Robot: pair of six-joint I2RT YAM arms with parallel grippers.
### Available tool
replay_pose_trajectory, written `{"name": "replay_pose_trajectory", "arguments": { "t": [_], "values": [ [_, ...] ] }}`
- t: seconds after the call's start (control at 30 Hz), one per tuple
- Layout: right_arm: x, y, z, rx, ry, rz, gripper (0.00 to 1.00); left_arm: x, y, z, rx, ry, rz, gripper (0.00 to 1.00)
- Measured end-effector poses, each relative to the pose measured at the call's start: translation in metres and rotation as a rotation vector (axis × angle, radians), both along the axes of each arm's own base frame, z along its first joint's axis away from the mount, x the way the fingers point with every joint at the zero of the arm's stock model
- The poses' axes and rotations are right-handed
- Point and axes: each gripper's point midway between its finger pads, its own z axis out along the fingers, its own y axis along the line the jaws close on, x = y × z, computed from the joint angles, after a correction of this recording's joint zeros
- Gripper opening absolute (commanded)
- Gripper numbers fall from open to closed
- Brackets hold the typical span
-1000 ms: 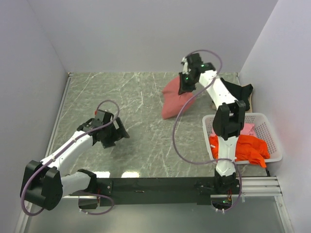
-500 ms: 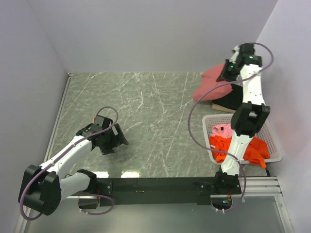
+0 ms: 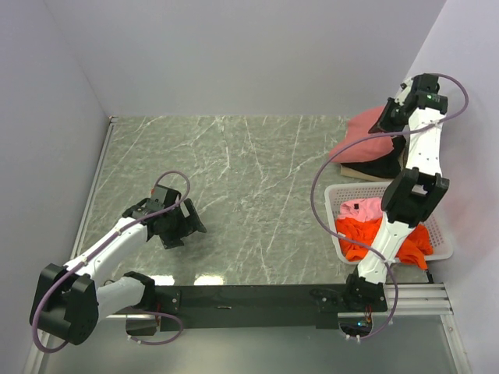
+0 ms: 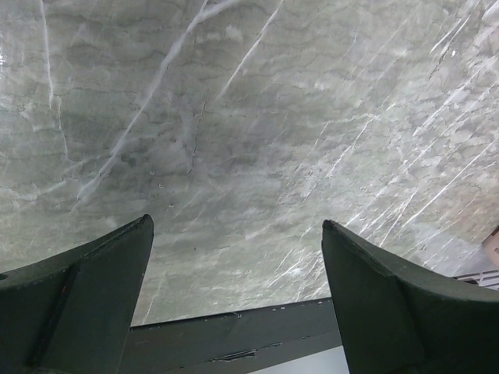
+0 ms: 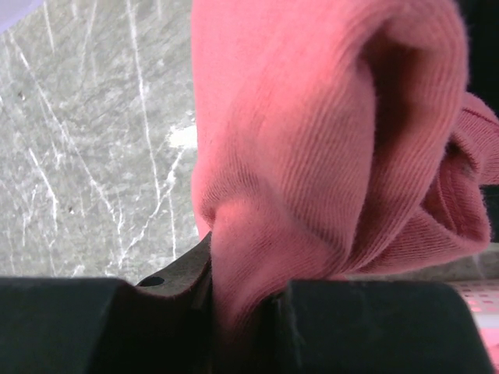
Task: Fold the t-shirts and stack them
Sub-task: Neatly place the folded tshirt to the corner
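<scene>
The white lattice basket sits at the near right of the tabletop. In it lie the bright orange t-shirt, bunched along the near side, and the pink t-shirt, crumpled at the far left corner; the right arm crosses over the middle of both.

The tabletop is grey-green stone with pale veins, walled in by plain pale panels on the left, far and right sides, with a black rail along the near edge.

The right gripper is raised over the far right corner, its jaws nearly closed and pinching a fold of the brick-red t-shirt. The wrist view shows the cloth wedged between the dark fingers of the gripper and billowing away from them. The shirt hangs to the left of and below the gripper, over the black t-shirt, which lies on a tan flat piece just beyond the basket.

The left gripper hovers low over the near left of the tabletop, jaws spread wide and holding nothing, well apart from every shirt
</scene>
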Motion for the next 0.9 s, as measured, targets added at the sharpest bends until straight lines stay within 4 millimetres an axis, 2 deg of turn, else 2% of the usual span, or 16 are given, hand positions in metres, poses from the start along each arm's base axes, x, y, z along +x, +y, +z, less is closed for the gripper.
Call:
{"name": "replay_pose_trajectory", "arguments": {
  "t": [0.1, 0.3, 0.53, 0.6, 0.63, 0.67, 0.73, 0.83, 0.9],
  "values": [
    [-0.003, -0.007, -0.002, -0.016, 0.005, -0.013, 0.00, 0.000, 0.000, 0.000, -0.002, 0.001, -0.001, 0.95],
    [-0.006, -0.021, -0.020, -0.071, 0.041, -0.042, 0.00, -0.002, -0.001, 0.000, -0.005, 0.007, -0.004, 0.95],
    [-0.005, -0.040, -0.056, -0.159, 0.079, -0.098, 0.02, -0.005, -0.001, -0.001, -0.005, 0.019, -0.007, 0.95],
    [-0.007, -0.048, -0.065, -0.195, 0.090, -0.124, 0.06, -0.007, 0.000, -0.001, -0.004, 0.031, -0.009, 0.95],
    [-0.007, -0.051, -0.069, -0.213, 0.097, -0.138, 0.09, -0.009, 0.000, -0.002, -0.003, 0.035, -0.009, 0.95],
    [-0.008, -0.056, -0.072, -0.235, 0.102, -0.154, 0.25, -0.010, 0.000, -0.002, -0.001, 0.040, -0.009, 0.95],
    [-0.011, -0.065, -0.078, -0.277, 0.113, -0.190, 0.40, -0.012, 0.001, -0.003, 0.003, 0.051, -0.009, 0.95],
    [-0.014, -0.077, -0.081, -0.333, 0.118, -0.234, 0.48, -0.014, 0.002, -0.003, 0.007, 0.061, -0.010, 0.95],
    [-0.013, -0.083, -0.078, -0.366, 0.106, -0.260, 0.63, -0.015, 0.003, -0.003, 0.009, 0.065, -0.010, 0.95]
  ]
}}
